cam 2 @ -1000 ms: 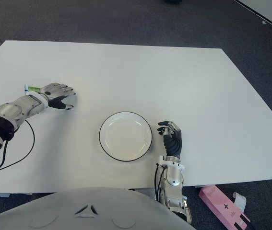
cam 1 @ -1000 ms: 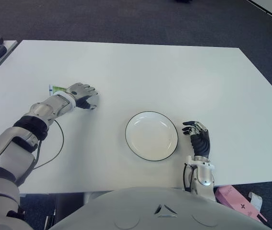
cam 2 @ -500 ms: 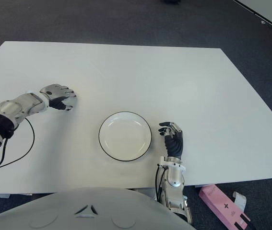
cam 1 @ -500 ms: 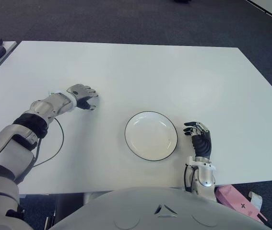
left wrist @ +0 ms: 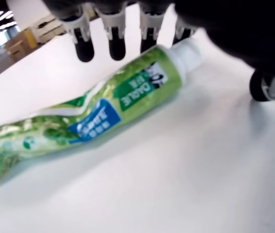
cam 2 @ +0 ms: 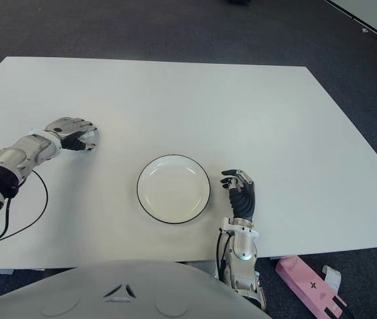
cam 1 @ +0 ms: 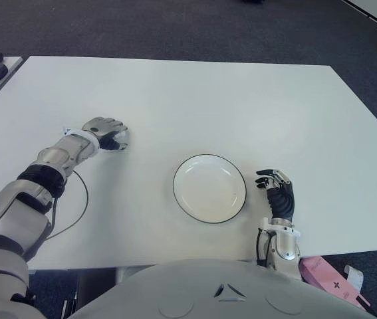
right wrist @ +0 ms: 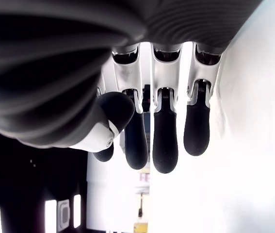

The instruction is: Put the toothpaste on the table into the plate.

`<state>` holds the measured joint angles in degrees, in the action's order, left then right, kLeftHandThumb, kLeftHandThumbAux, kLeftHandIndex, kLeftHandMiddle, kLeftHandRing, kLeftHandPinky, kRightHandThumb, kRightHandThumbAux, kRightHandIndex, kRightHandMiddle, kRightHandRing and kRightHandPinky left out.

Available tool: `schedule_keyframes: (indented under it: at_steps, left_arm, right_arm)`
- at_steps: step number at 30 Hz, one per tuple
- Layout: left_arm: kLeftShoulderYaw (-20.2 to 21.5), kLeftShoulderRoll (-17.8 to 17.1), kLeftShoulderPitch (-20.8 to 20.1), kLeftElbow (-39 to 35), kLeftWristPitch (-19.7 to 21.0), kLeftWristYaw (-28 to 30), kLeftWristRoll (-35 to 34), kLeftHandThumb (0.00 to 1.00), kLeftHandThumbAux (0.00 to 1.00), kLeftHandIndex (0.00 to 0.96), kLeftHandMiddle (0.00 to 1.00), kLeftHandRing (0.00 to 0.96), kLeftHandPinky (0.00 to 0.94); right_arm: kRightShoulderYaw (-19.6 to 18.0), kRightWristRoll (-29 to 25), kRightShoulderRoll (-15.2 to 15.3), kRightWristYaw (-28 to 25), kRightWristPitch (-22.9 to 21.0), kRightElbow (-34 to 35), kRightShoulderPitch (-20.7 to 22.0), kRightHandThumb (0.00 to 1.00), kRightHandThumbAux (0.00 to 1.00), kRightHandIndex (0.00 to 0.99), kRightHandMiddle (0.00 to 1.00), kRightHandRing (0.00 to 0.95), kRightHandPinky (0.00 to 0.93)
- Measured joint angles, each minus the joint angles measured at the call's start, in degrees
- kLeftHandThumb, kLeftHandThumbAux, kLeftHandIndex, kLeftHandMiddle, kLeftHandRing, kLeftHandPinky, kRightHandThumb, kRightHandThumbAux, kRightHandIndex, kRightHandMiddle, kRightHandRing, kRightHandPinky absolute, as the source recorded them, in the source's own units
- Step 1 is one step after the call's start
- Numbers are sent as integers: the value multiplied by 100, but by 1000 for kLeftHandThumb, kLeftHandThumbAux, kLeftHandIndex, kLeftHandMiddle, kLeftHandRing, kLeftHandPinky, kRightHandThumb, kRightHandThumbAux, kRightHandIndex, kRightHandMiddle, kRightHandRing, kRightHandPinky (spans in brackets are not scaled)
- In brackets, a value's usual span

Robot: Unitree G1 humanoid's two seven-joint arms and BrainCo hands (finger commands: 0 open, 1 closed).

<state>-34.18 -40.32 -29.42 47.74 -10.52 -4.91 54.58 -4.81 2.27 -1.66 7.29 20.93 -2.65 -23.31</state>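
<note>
Reading "DARLIE" – green toothpaste [left wrist: 93,116] lies under left hand [cam 1: 104,131] fingers [left wrist: 115,46]

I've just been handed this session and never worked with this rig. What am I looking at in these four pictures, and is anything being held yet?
It is a humanoid robot with two arms, each ending in a robot hand with several fingers. The two wide pictures come from its head, looking down at a white table. The close-ups come from cameras on each wrist.

An empty plate sits near the robot. The left robot hand is out on the table's left side, over a green toothpaste tube. Its wrist view shows the tube lying flat with the fingertips just above it, so nothing is gripped yet. The right robot hand shows just right of the plate, fingers relaxed, holding nothing.
</note>
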Motion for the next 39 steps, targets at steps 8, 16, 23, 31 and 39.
schedule_keyframes:
  at_steps: [8,16,23,31,39]
  left_arm:
    - [292,96,316,112,111,-1772,-78,438,148,0,0,0,13]
    - [678,342,385,414,52,-3685,-307,471,147,0,11,0,61]
    - [882,417,436,431,-88,-4436,-511,465,117,0,26,1,47]
    - [1070,418,546,384,-82,-4576,-698,485,115,0,10,0,5]
    - [1180,386,672,113,181,-4050,-853,493,144,0,0,0,15]
  right_arm:
    - [3,-9,31,-35,-15,9,15,839,686,441,462,520,514]
    - [-14,-21,32,-59,-24,8,17,839,686,441,462,521,515]
    - [-17,-17,30,-58,-54,8,20,840,685,444,461,521,515]
    - [-12,-14,28,-59,-54,4,43,840,685,441,463,521,515]
    - [-8,-12,25,-59,-54,4,52,839,686,436,464,524,517]
